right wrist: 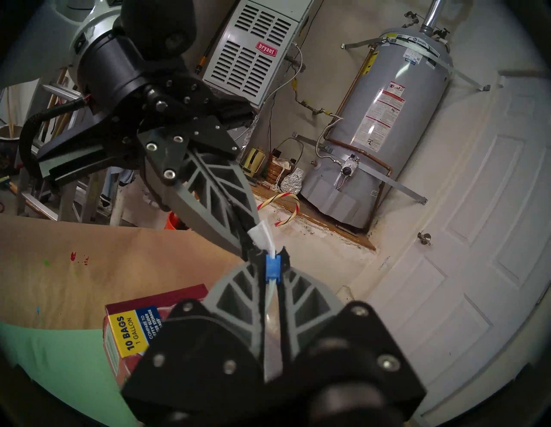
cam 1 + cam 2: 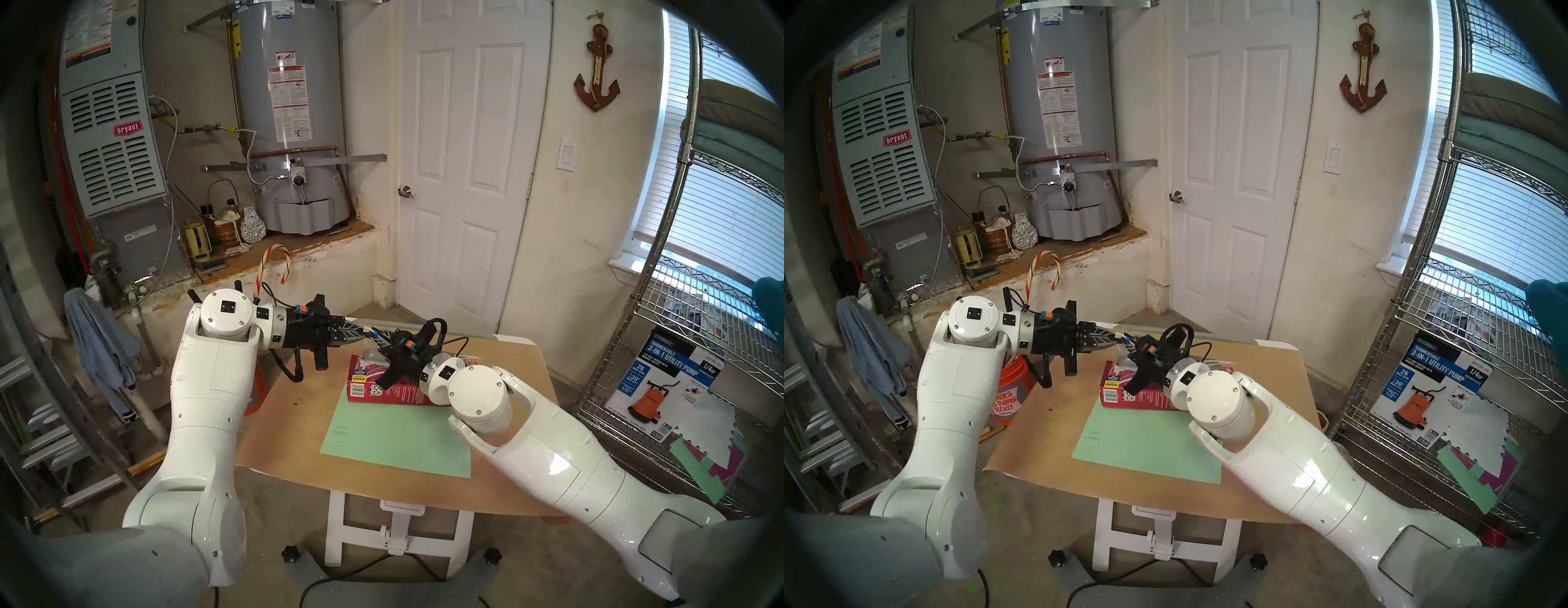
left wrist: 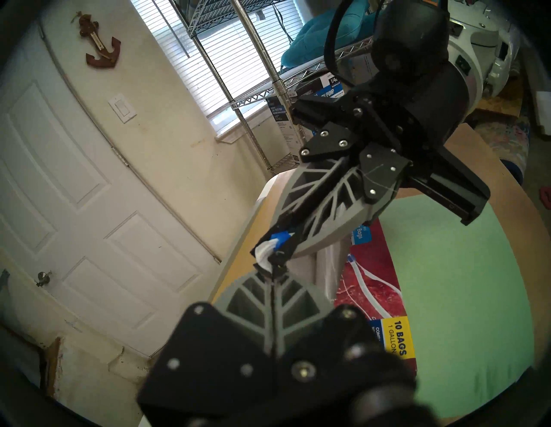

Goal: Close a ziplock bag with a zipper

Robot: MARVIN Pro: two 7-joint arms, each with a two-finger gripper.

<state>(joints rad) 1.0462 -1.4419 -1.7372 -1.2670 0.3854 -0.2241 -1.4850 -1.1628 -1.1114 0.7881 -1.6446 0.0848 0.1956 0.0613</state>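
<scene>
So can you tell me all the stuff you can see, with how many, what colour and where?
ziplock bag: one, clear with a white top strip, held up over the red box
zipper: one, blue, between the right tool's fingers
red box: one, red with blue and yellow labels, on the table
green sheet: one, pale green, on the table in front of the box
table: one, tan top
water heater: one, grey, back wall
furnace: one, grey, far left
door: one, white, back
anchor: one, brown, on the wall
wire shelf: one, silver, right side
left tool: one, black and grey, shut on the bag's white end
right tool: one, black and grey, shut on the zipper
</scene>
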